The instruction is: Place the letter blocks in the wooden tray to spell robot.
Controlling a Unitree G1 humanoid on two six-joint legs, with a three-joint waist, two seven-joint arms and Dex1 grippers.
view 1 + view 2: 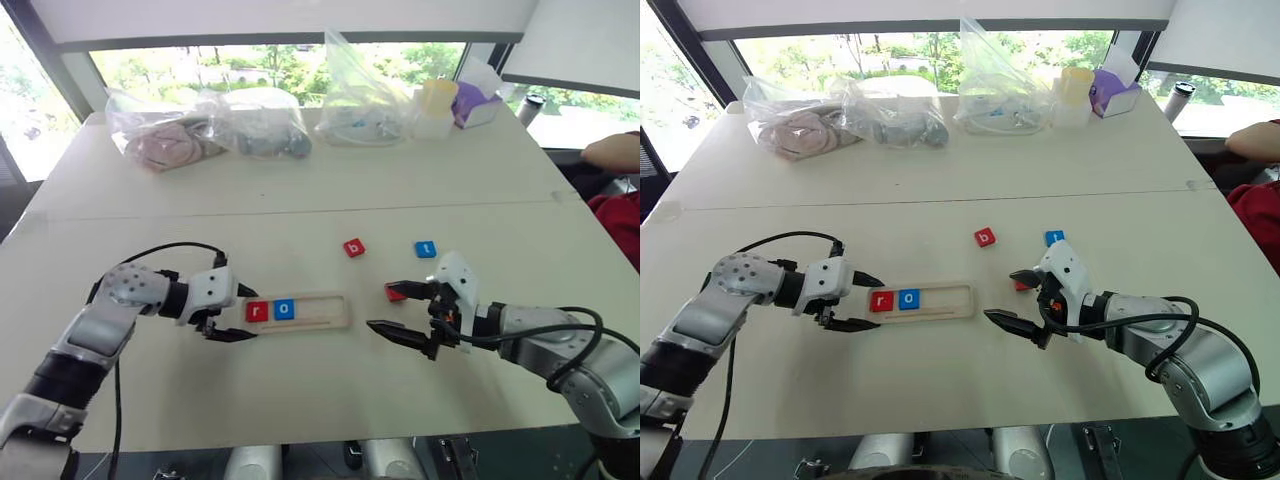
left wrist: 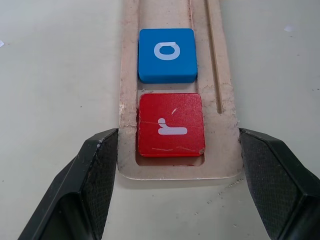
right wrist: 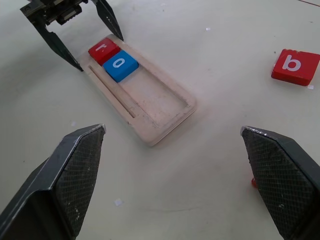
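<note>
The wooden tray [image 1: 322, 311] lies in front of me with a red r block [image 1: 257, 311] and a blue o block [image 1: 284, 310] side by side at its left end. My left gripper [image 1: 249, 313] straddles that end, and its fingers [image 2: 95, 175] rest against the tray's two long sides. A red b block [image 1: 354, 247] and a blue t block [image 1: 425, 249] lie loose on the table beyond the tray. My right gripper [image 1: 384, 307] hangs open to the right of the tray. Another red block [image 1: 395, 294] is half hidden behind its upper finger, so its letter cannot be read.
Clear plastic bags [image 1: 258, 122] with soft items line the table's far side, beside a yellow-lidded container [image 1: 437, 105] and a purple box [image 1: 472, 102]. A person's arm [image 1: 612, 150] rests at the far right edge, and a dark cup [image 1: 530, 106] stands near it.
</note>
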